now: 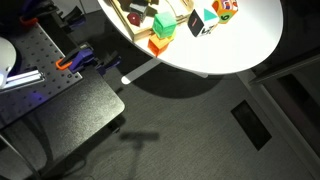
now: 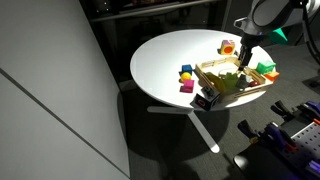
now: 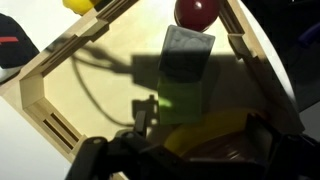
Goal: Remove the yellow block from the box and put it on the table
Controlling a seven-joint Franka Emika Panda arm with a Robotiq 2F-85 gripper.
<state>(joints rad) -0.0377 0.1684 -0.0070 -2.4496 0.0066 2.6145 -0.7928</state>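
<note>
Wrist view. The gripper (image 2: 243,66) hangs low over the box (image 3: 45,95), a light-wood tray with low walls, which stands on the white round table (image 2: 165,70). Its dark fingers (image 3: 100,160) enter blurred at the bottom edge of the view. Whether the jaws are spread or pinching cannot be told. A brighter yellow shape (image 3: 215,135) lies between the fingers, too blurred to identify.

The yellow block (image 3: 185,58), a pale, lime-tinged cube, rests on the box floor just ahead of the jaws, in the gripper's shadow. Whether any finger touches it cannot be told. Beyond the block, farther from the jaws, 1 red rounded piece (image 3: 197,12) sits by the far wall of the box.

Exterior views. In an exterior view the gripper points down into the box. 1 orange block (image 2: 228,46) lies on the table behind the jaws, outside the box. 1 magenta block (image 2: 186,86) lies on the table well apart from the jaws, past the box's opposite end.
</note>
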